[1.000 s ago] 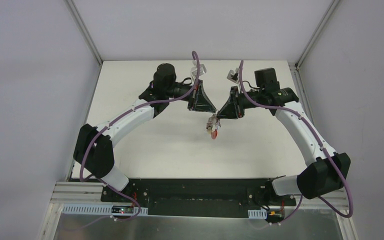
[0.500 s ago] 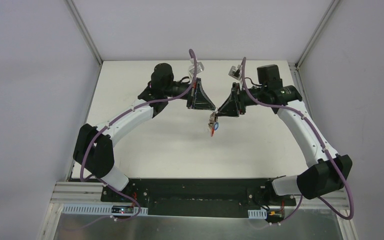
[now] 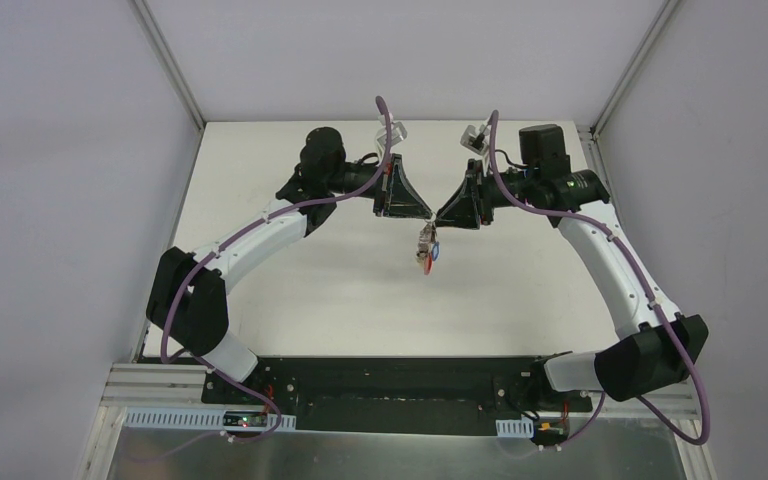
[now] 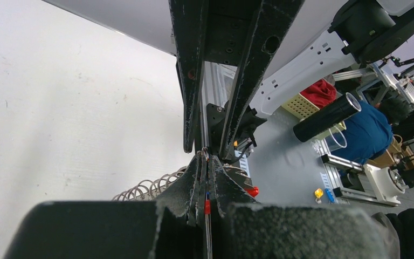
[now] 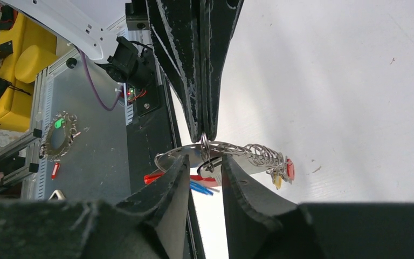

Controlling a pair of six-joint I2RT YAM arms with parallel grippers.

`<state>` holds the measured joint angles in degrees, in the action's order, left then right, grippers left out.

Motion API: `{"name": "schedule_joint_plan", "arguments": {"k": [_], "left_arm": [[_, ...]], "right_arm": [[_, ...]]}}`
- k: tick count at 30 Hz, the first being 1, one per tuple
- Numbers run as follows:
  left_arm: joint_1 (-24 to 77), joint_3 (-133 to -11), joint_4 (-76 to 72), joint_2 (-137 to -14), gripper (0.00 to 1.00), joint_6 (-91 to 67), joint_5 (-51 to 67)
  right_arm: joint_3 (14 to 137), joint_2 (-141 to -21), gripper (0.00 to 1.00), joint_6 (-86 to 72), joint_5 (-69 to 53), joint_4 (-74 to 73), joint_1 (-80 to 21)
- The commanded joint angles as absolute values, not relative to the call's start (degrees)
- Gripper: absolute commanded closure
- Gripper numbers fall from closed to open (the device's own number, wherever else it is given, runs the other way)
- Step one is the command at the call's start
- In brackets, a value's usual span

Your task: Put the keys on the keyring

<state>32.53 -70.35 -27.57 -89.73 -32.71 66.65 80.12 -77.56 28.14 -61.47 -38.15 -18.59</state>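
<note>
The keyring (image 3: 426, 248) hangs above the white table between the two gripper tips. In the right wrist view it is a grey curved metal strip (image 5: 179, 151) with a coil of wire rings (image 5: 253, 152). Red (image 5: 289, 168) and yellow (image 5: 276, 181) keys dangle at its far end, and red and blue keys (image 5: 202, 184) hang under it. My left gripper (image 3: 422, 214) is shut on a small ring (image 5: 205, 144) of the keyring, seen edge-on between its fingertips (image 4: 205, 157). My right gripper (image 5: 206, 160) stands open, its fingers either side of that ring without touching it.
The white table (image 3: 340, 280) lies below both arms. The black base rail (image 3: 390, 385) runs along its near edge. Grey walls with aluminium posts (image 3: 170, 70) close in the back and sides.
My right gripper has opened its jaws beside the keyring. The right gripper has shifted slightly towards the back of the table.
</note>
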Motion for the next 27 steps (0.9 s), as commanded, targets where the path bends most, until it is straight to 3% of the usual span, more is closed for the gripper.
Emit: {"name": "schedule_joint_plan", "arguments": {"k": [1, 12, 17, 21, 27], "left_arm": [[32.34, -70.41, -32.51, -88.15, 1.00, -34.35, 67.95], [32.35, -70.40, -33.05, -88.59, 1.00, -34.89, 67.85], [32.30, -70.40, -33.40, -88.68, 1.00, -35.24, 67.91], [32.34, -70.31, -33.40, -88.68, 1.00, -35.24, 67.88], [31.92, -70.92, -31.04, -88.47, 1.00, -32.90, 68.27]], "right_arm": [[79.97, -77.21, 0.71, 27.08, -63.41, -35.53, -18.86], [79.99, -78.47, 0.77, 26.89, -63.37, -35.14, -20.47], [79.77, -78.43, 0.86, 26.94, -63.37, -35.15, -20.63], [79.96, -78.34, 0.99, 27.05, -63.46, -35.36, -20.57], [83.69, -78.30, 1.00, 31.13, -59.38, -40.94, -20.94]]}}
